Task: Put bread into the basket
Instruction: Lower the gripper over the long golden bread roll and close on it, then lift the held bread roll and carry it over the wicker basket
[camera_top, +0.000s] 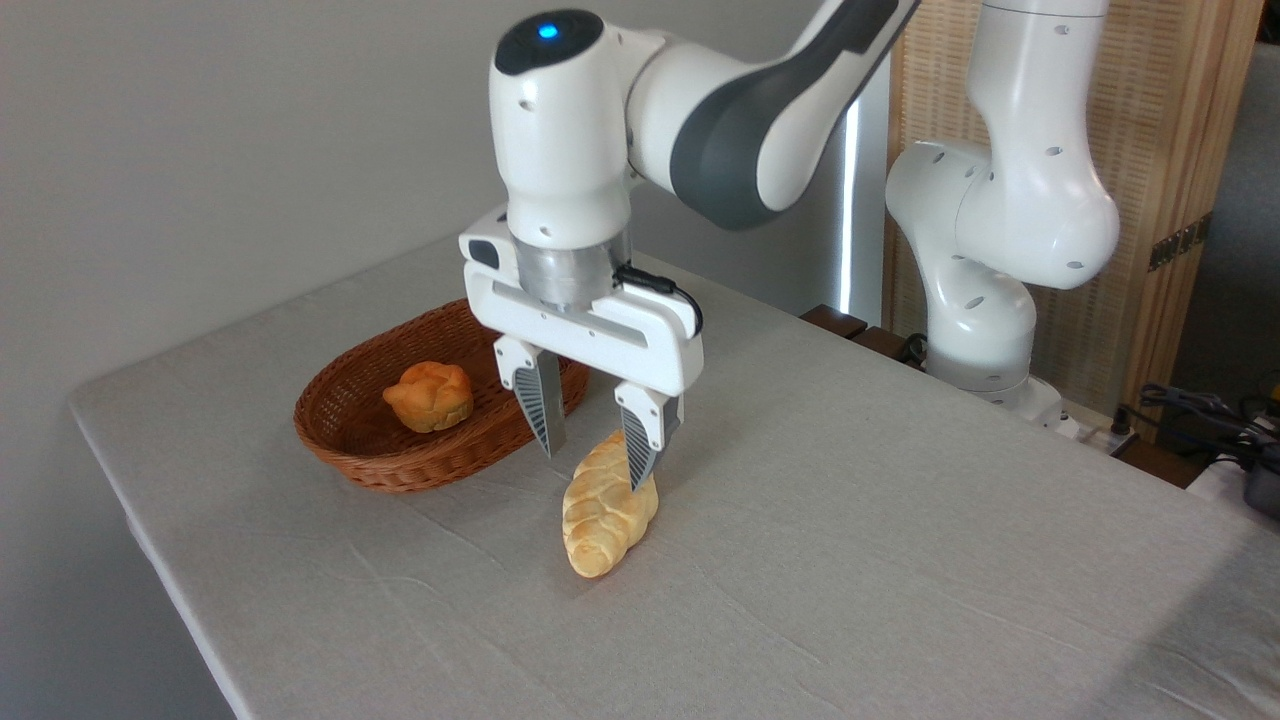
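The bread (600, 520), a pale golden braided loaf, lies on the grey tablecloth just right of the basket (350, 440). That basket is oval, reddish-brown wicker, and holds a small round orange bun (430, 396). My gripper (596, 468) hangs open over the loaf's far end, fingers pointing down. One finger (643, 447) shows in front of the loaf's upper part; the other is to its left, near the basket's rim. Nothing is held between them.
The arm's white base (990, 260) stands at the table's back right, with cables (1200, 410) beyond it. The table's left edge (150, 530) runs close to the basket. A wooden screen (1150, 150) stands behind.
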